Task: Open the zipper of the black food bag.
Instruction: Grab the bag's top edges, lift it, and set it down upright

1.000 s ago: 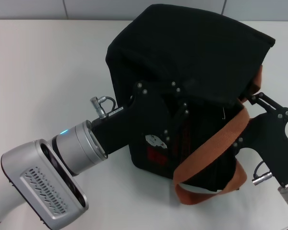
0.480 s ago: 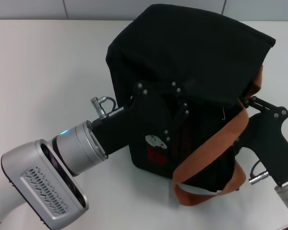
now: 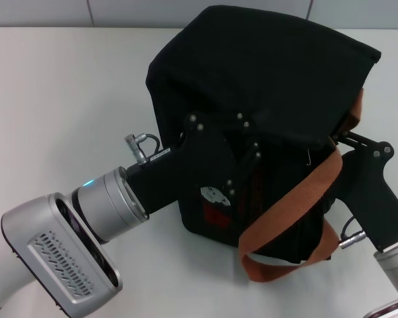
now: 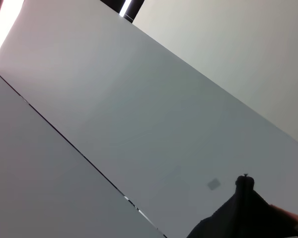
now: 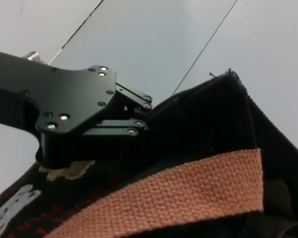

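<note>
The black food bag [image 3: 265,73] stands in the middle of the white table, its top slumped over. My left gripper [image 3: 259,142] presses against its near side, just under the folded top seam. In the right wrist view that left gripper [image 5: 141,113] has its fingers shut on a fold of bag fabric [image 5: 208,119]. A small silver pull tab [image 3: 308,157] of the zipper shows at the seam. My right gripper [image 3: 339,139] reaches in from the right, its tips hidden behind the orange handle [image 3: 298,205]. The bag's dark corner [image 4: 243,208] edges the left wrist view.
The white table [image 3: 60,93] spreads to the left of and behind the bag, with a tiled wall [image 3: 132,10] at the back. Tan [image 5: 64,170] and white [image 5: 12,203] bear patches show on the bag's side. The second handle loop [image 3: 285,265] lies on the table in front.
My right gripper has moved left and slightly up, closer against the bag's right side by the handle. The left gripper and the bag have stayed put.
</note>
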